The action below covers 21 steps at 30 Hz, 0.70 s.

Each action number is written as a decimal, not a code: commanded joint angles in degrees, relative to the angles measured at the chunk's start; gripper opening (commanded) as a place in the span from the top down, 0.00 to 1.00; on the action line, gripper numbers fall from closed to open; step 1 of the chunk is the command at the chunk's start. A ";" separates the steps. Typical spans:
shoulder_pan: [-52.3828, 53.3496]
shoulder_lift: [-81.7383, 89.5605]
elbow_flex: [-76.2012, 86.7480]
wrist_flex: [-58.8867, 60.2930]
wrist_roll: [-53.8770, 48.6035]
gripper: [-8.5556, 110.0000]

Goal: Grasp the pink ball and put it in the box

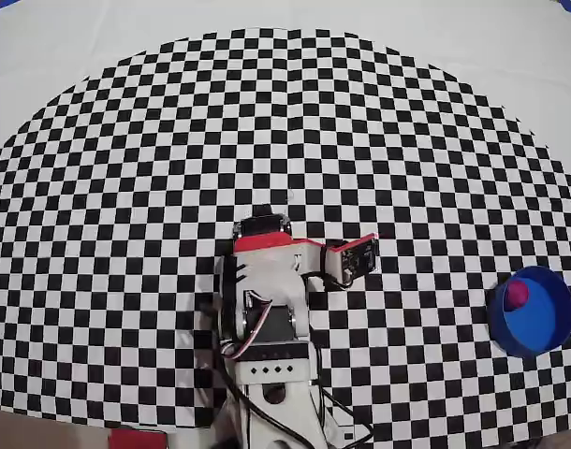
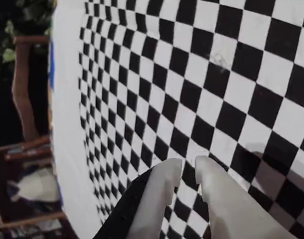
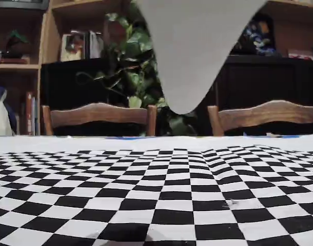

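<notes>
No text, label, brand, number or sign can be read in any view. The items on the shelves (image 3: 79, 46) in the fixed view are too blurred and small to make out any lettering.

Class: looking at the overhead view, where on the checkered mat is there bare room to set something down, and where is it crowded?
Bare: the checkered mat above the arm and left of it. Crowded: the arm's base at the bottom edge, and the right edge, where the box holds the pink ball.

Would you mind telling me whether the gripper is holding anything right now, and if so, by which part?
Nothing is held. In the wrist view the gripper shows only checkered cloth between its fingers, and the pink ball already lies inside the blue box.
</notes>
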 commanded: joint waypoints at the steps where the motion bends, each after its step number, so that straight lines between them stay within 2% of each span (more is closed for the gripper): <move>1: -0.35 2.11 0.44 3.60 0.88 0.93; 21: -0.35 2.29 0.44 6.06 1.76 0.93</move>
